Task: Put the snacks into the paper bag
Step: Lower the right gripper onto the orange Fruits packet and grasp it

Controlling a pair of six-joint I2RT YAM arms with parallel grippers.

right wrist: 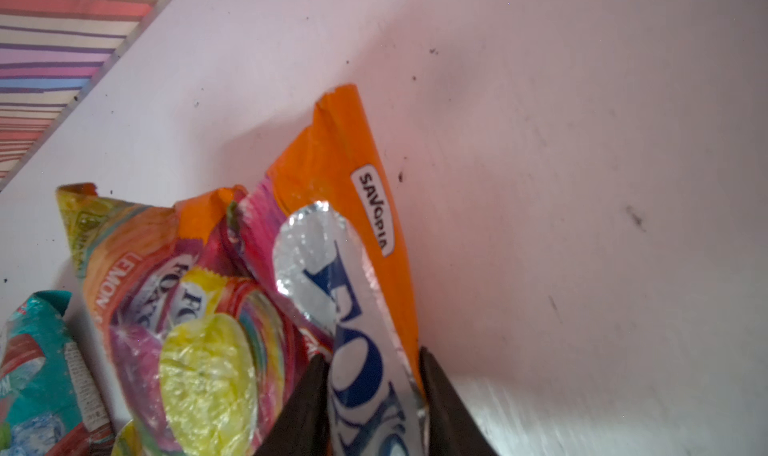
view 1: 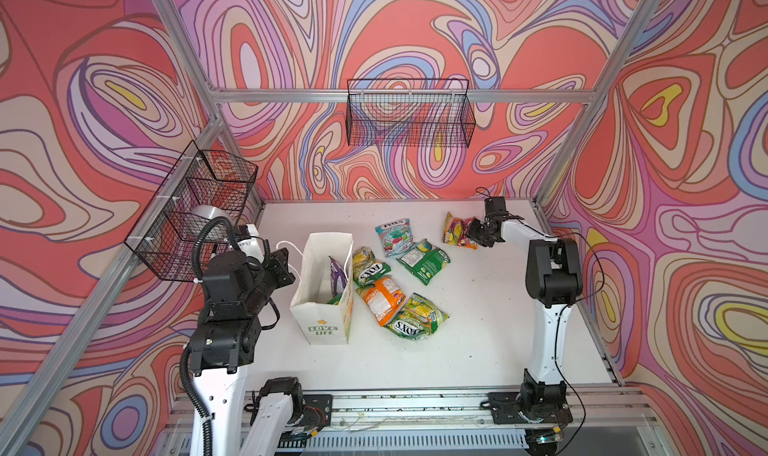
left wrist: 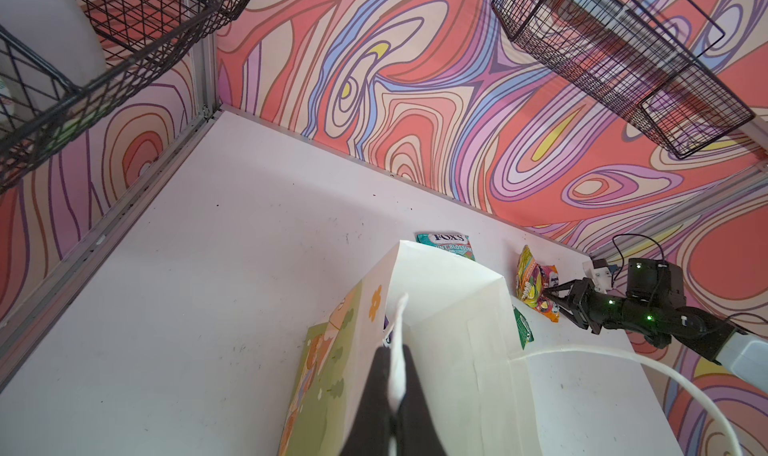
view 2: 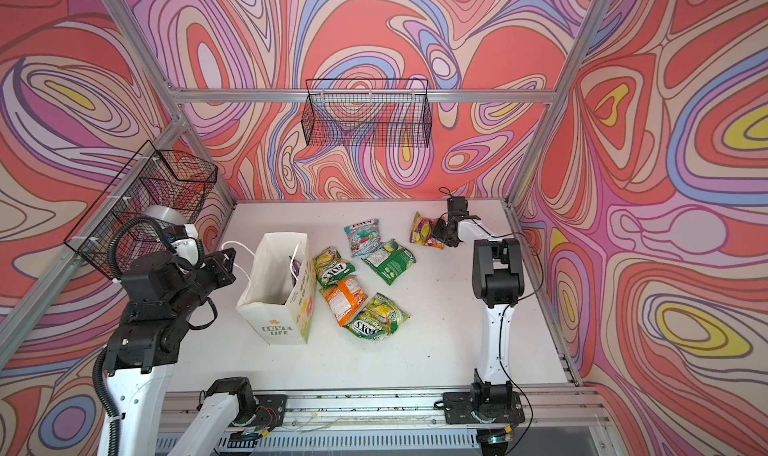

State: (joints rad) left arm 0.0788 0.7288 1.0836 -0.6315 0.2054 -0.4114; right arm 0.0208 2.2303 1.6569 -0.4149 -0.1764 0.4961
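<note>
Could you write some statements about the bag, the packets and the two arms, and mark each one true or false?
1. The paper bag stands upright with its mouth open. True.
2. Nothing is inside the bag. False: a purple packet shows inside.
3. The right fingers grip the teal packet. False: they pinch the colourful packet at the back right.
4. The left fingers are shut on the bag's top edge. True.
5. An orange packet lies on the table near the bag. True.
</note>
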